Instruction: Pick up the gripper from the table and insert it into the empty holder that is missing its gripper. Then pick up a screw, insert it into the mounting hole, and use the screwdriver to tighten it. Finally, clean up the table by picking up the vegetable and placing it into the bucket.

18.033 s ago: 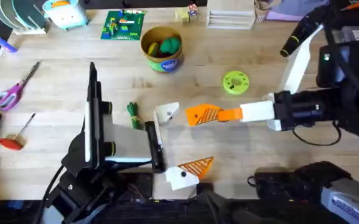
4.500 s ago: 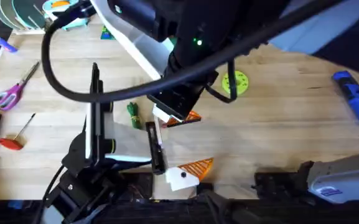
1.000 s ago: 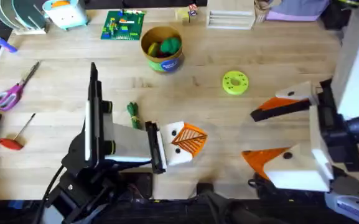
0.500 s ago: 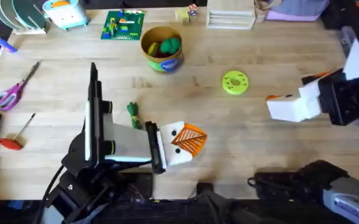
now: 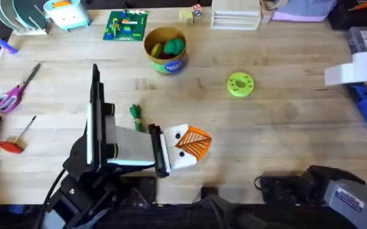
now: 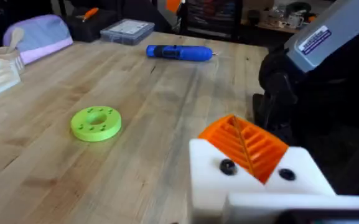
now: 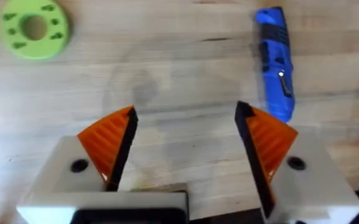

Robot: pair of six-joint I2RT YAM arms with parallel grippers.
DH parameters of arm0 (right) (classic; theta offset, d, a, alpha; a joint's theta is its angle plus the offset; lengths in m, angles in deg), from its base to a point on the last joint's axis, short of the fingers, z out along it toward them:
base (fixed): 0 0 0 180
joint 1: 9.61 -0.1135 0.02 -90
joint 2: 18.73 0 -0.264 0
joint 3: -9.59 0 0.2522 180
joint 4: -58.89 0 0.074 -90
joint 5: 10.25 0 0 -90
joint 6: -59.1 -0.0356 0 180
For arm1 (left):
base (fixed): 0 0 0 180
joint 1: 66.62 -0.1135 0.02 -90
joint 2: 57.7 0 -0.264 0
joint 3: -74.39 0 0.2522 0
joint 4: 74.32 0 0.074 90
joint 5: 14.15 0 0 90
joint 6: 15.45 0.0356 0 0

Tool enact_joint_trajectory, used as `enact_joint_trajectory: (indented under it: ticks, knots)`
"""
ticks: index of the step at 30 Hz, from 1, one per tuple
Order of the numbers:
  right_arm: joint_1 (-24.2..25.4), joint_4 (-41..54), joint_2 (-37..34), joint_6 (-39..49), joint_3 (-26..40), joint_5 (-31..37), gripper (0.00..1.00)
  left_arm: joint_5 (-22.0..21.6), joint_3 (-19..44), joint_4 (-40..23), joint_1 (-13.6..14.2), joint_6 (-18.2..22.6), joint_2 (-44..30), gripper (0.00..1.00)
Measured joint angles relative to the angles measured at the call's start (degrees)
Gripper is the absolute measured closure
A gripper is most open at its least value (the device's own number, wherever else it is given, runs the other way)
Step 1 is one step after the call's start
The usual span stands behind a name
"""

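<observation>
**A:** Lying low by the table's near edge, the left arm (image 5: 116, 149) reaches toward the middle. The left gripper (image 5: 199, 144) has its fingers pressed together, nothing between them.

**B:** And the orange tip?

**A:** The orange tip (image 5: 193, 135) sits on the holder (image 5: 175, 135), the white finger base farther from the near edge. It meets the other finger's orange pad along a seam, which the left wrist view shows as a ridge. A dark dot marks each white base.

**B:** The right side?

**A:** The right gripper (image 7: 185, 112) is up at the table's right edge, facing down at bare wood, fingers spread wide and empty. The screwdriver (image 7: 275, 59) lies flat just beyond one fingertip, apart from it.

**B:** What else is around?

**A:** A green disc (image 5: 240, 84) lies between the two arms, right of centre. The vegetable (image 5: 136, 116) lies just beside the left arm's wrist, on its far side. The bucket (image 5: 166, 51) stands well behind it, upright, with round green and yellow toys inside. Scissors (image 5: 13, 93) and a red-handled tool (image 5: 16, 137) lie at the far left, well apart from everything. Nothing lies between the right gripper and the screwdriver.
</observation>
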Motion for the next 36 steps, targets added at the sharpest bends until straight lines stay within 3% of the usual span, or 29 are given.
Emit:
enact_joint_trajectory:
  ticks: [4, 10, 17, 28, 36]
  knots:
    - [11.8, -2.3, -6.5, 3.3, 0.0, 0.4, 0.007, 0.0, 0.0, 0.0, 0.0, 0.0, 0.0, 0.983]
    - [20.2, -6.2, -15.3, 12.8, 0.0, -1.0, 0.007, 0.0, 0.0, 0.0, 0.0, 0.0, 0.0, 0.983]
    - [24.7, -15.7, -23.1, 25.2, 0.0, -1.6, 0.007, 0.0, 0.0, 0.0, 0.0, 0.0, 0.0, 0.983]
    - [28.3, -20.9, -38.9, 32.3, 0.0, -1.9, 0.01, 0.0, 0.0, 0.0, 0.0, 0.0, 0.0, 0.983]
    - [31.2, -28.8, -41.4, 34.8, 0.0, -2.1, 0.011, 0.0, 0.0, 0.0, 0.0, 0.0, 0.0, 0.983]
